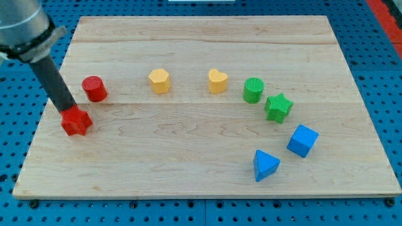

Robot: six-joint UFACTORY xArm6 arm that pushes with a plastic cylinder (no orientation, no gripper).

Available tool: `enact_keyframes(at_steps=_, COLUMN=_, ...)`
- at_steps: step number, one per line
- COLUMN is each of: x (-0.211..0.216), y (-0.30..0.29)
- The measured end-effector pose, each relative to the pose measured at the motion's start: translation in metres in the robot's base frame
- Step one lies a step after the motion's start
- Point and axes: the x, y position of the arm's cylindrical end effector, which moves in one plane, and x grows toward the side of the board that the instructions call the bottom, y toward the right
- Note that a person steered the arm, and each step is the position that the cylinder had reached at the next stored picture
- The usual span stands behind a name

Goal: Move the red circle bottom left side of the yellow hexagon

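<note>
The red circle [94,88] stands on the wooden board [188,163] at the view's left. The yellow hexagon [159,80] is to its right, with a clear gap between them. My tip [68,109] is at the lower end of the dark rod, below and left of the red circle. It touches the top edge of the red star [76,121], which lies just below the red circle.
A yellow heart [218,81] sits right of the hexagon. A green circle [254,90] and a green star [277,107] are further right. A blue cube [303,140] and a blue triangle [264,165] lie at the lower right.
</note>
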Motion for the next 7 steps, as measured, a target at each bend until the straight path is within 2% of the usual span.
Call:
enact_keyframes(at_steps=2, x=-0.079, y=-0.036)
enact_keyframes(at_steps=3, x=-0.089, y=0.008)
enact_keyframes(at_steps=4, x=-0.065, y=0.046)
enact_keyframes(at_steps=7, x=-0.177, y=0.019)
